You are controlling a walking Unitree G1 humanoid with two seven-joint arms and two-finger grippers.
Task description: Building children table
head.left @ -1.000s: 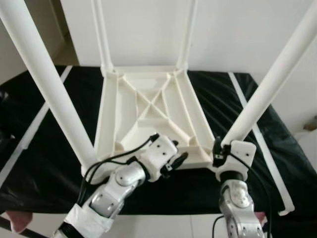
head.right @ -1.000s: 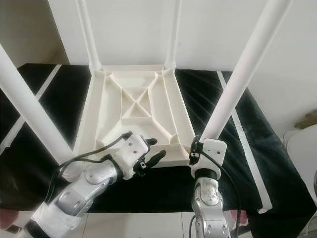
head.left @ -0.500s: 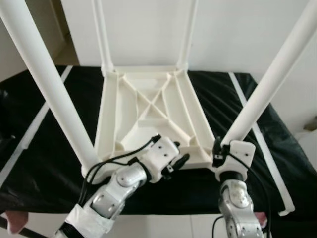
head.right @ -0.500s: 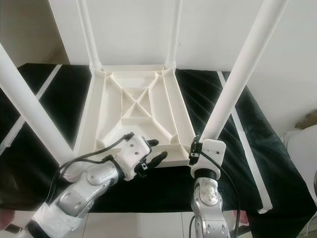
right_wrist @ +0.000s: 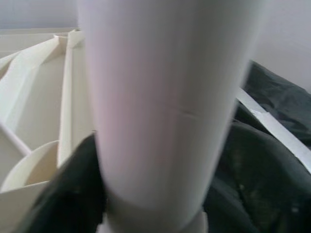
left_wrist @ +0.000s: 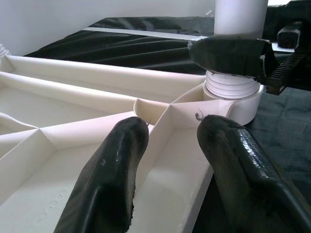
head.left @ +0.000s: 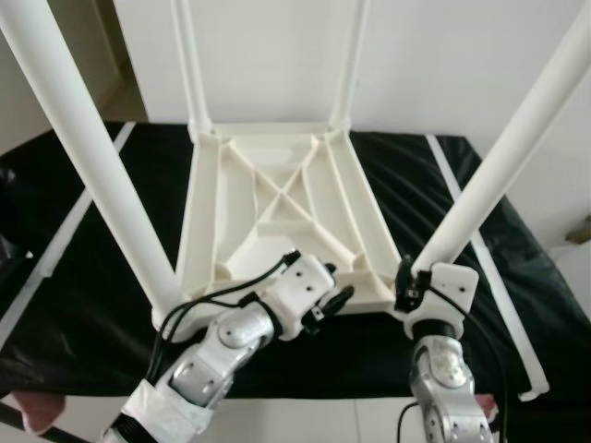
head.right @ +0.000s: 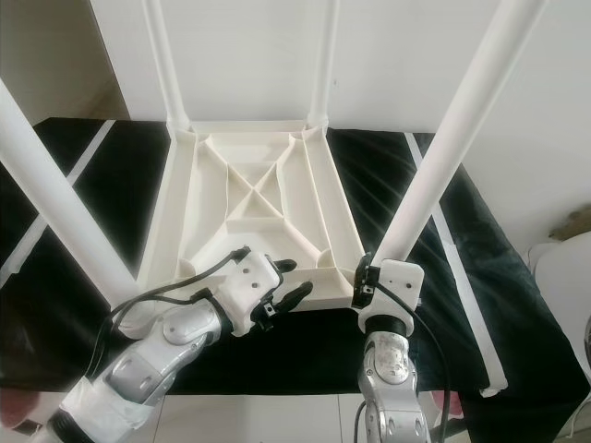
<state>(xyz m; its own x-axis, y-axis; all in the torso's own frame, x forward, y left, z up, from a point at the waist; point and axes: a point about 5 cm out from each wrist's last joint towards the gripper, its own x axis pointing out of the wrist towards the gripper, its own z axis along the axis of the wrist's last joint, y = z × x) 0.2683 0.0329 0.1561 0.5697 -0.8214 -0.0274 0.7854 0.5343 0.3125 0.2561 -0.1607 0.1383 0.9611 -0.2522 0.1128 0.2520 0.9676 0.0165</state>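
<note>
A white children's table top [head.left: 277,198] lies upside down on a black cloth, with four white legs standing up from its corners. My left gripper [head.left: 331,305] is open at the near edge. Its two fingers straddle a rib of the underside [left_wrist: 160,121] close to the near right corner. My right gripper [head.left: 404,281] is shut on the near right leg [head.left: 503,175], just above its threaded collar [left_wrist: 228,90]. In the right wrist view that leg [right_wrist: 165,97] sits tight against one dark finger [right_wrist: 73,189]. The near left leg [head.left: 92,157] rises steeply beside my left arm.
The black cloth [head.left: 83,295] carries white tape stripes, one along the right side [head.left: 503,314]. A white wall stands just behind the far legs [head.left: 351,65]. A pink object [head.left: 32,411] shows at the near left corner, and a white rounded object [head.right: 563,277] lies off the right edge.
</note>
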